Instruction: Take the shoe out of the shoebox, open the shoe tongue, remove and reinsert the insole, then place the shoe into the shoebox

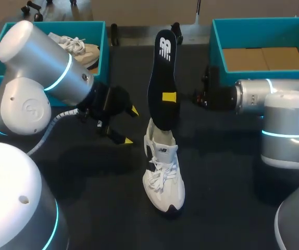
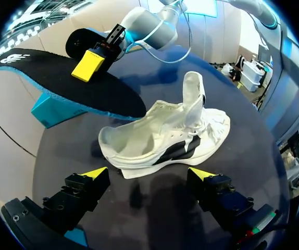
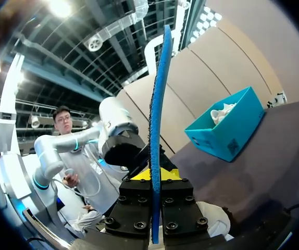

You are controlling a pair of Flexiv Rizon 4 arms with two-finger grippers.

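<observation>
The shoe [image 1: 163, 177] looks like white cloth with woven laces. The insole [image 1: 161, 78] is matt black with blue foam underneath. The desk [image 1: 227, 182] is dark and matt.

Black insole [image 1: 162, 78] with a white logo and a bright blue edge and underside. White shoe [image 1: 163, 174] with white laces, black side markings and a black sole at the toe. The table [image 1: 233, 177] is dark charcoal. The left gripper [image 1: 129, 125] and right gripper [image 1: 169, 97] are black with bright yellow tips. The left arm [image 1: 40, 57] and right arm [image 1: 274, 99] are silver-grey with glowing cyan bands. The left shoebox [image 1: 103, 49] and right shoebox [image 1: 217, 52] are teal, the first holding a cream-and-white second shoe [image 1: 79, 47], the other a brown cardboard lining [image 1: 264, 58].
</observation>
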